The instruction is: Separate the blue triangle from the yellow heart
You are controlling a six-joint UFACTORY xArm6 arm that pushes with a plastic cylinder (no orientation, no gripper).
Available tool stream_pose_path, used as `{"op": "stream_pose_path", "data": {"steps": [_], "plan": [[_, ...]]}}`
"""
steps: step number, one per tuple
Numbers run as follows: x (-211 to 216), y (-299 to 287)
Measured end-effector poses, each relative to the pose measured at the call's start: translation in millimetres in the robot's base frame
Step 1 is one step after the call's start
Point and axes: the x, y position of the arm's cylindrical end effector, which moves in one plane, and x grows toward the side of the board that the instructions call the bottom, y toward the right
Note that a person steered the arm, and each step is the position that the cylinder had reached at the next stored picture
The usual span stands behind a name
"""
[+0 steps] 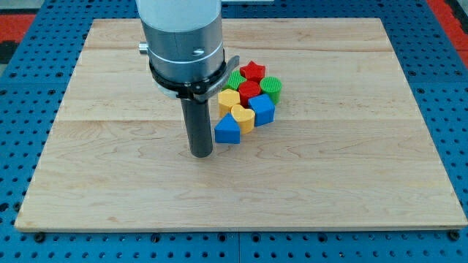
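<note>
- Cluster of blocks sits on the wooden board (110,190), and the blue triangle (227,131) marks its corner nearest the view's bottom-left.
- Touching the triangle on its upper-right side is the yellow heart (243,117); beyond the heart lie a blue cube (263,109), a yellow block (229,99), a red block (249,91), a red star (253,71) and two green blocks (271,88), (235,79).
- My tip (202,154) rests just left of the triangle and slightly below it, apparently not touching; being a bare rod, it has nothing to open or close.
- Judgement: pushing from here would drive the triangle into the heart.
- Better to bring the tip to the seam above the triangle, then sweep toward the view's bottom-left, away from the heart.
- Keep the push centred, or the triangle may spin off the rod.
</note>
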Motion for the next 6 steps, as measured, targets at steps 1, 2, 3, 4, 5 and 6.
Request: {"op": "stream_pose_path", "data": {"steps": [1, 2, 3, 4, 5, 6], "plan": [[-25, -1], [-45, -1], [-47, 32], [-44, 68], [-36, 93], [-20, 93]]}}
